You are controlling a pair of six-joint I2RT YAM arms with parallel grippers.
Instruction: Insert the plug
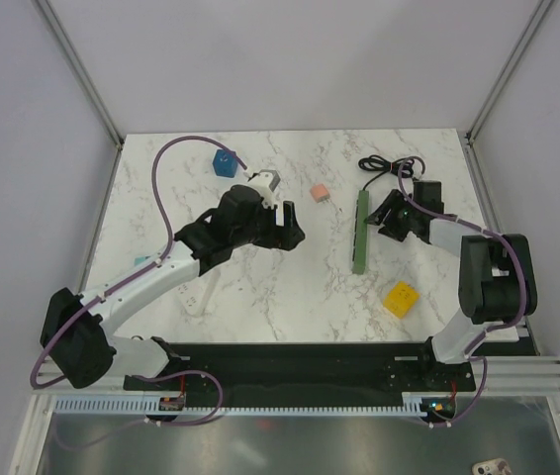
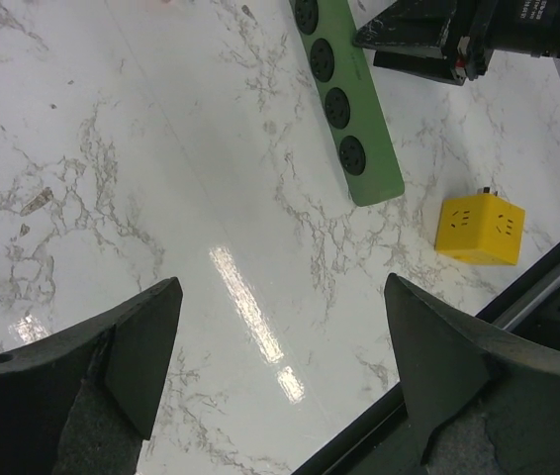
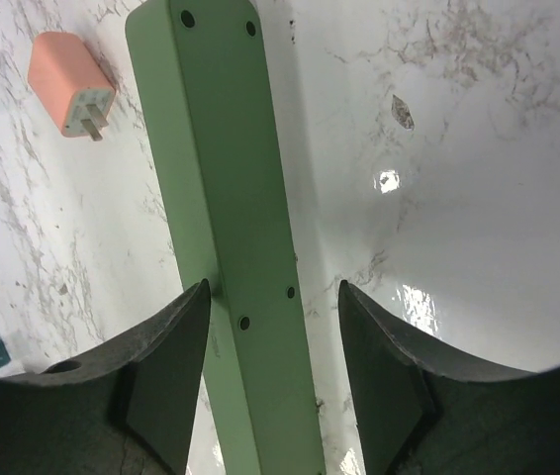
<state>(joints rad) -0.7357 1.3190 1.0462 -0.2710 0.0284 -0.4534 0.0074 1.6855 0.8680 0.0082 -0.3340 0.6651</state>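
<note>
1. We counted one green power strip [image 1: 361, 231] on the counter [image 1: 260, 287], with four sockets [image 2: 337, 107] showing.
2. One pink plug [image 1: 319, 192] lay loose, just left of the strip's far end.
3. One yellow cube [image 1: 401, 298] sat right of its near end, and one blue cube [image 1: 224, 163] well left.
4. The right gripper [image 3: 272, 289] was at the strip's right edge, jaws spread, not clenched.
5. The left gripper [image 2: 280, 307] hung left of the strip, jaws released and holding nothing.

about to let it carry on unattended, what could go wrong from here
1. The right gripper is part open just right of the strip, one finger close to its edge; closing off-centre could shove or tip it.
2. The left gripper is open and empty, the pink plug lying loose; a skewed grasp could leave it misaligned with the sockets.
3. The right gripper is near the strip and might collide with it.
</note>
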